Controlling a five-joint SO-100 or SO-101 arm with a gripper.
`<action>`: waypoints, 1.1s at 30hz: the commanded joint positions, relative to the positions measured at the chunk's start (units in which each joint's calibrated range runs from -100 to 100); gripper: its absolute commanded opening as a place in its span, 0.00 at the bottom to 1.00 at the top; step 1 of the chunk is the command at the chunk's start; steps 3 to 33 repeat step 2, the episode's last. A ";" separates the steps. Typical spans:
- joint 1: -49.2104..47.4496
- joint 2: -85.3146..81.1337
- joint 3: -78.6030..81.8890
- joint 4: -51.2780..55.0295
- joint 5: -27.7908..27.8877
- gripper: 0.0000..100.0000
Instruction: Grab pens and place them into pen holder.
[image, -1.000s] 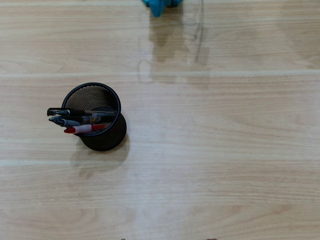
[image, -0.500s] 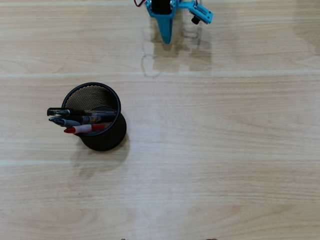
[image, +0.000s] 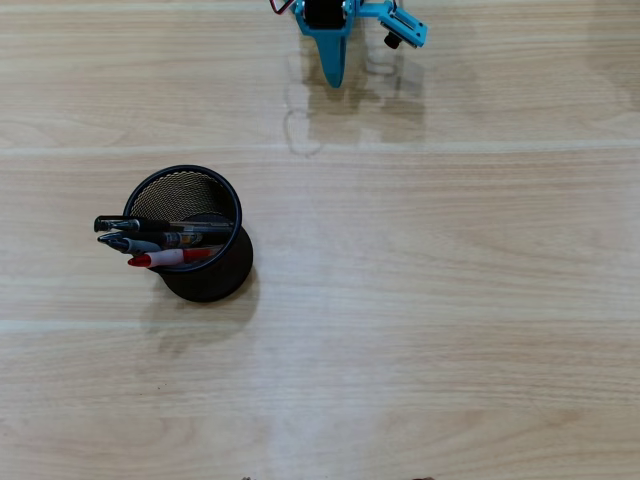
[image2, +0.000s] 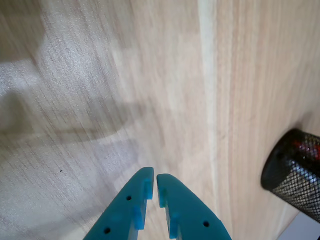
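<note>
counter (image: 420, 300): pale wood, grain in long planks with lighter seams
shadows: soft grey patches on the counter near the top edge in the overhead view

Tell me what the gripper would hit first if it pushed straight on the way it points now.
Probably just the bare wooden table. In the wrist view the gripper, nearly shut and empty, aims at open wood. The pen holder sits off to the right of that line, though depth is hard to judge.
</note>
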 joint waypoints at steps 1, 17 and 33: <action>-0.05 -0.09 0.38 0.57 0.19 0.02; -0.05 -0.09 0.38 0.57 0.19 0.02; -0.05 -0.09 0.38 0.57 0.19 0.02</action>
